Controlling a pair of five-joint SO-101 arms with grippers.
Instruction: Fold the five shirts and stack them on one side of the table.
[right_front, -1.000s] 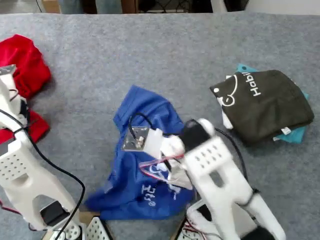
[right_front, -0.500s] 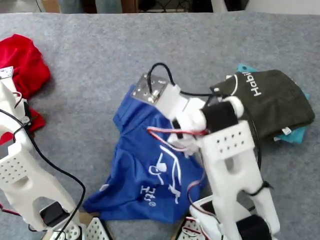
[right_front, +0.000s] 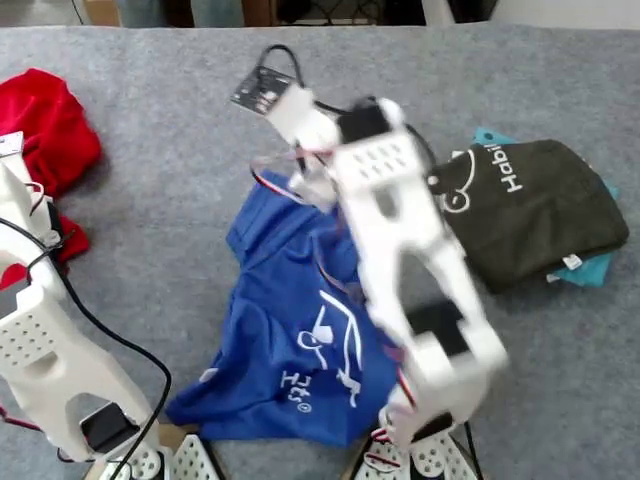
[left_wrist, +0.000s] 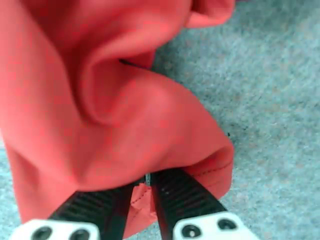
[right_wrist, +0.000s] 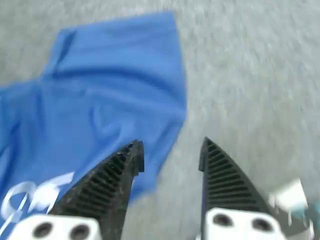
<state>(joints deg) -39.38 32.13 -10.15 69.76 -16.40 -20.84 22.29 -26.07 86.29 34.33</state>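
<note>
At left edge, left hand (left_wrist: 146, 176) pinching red shirt (left_wrist: 100, 100) — right hand (right_wrist: 171, 145) agape.

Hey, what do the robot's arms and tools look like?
The left arm and right arm are boxy white plastic with rows of small holes. A black cable trails the left arm. The left tool and right tool have black ridged fingers on white bases.

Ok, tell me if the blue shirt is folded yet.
Not folded. The blue shirt lies rumpled and spread on the grey table, with uneven edges and its print facing up.
</note>
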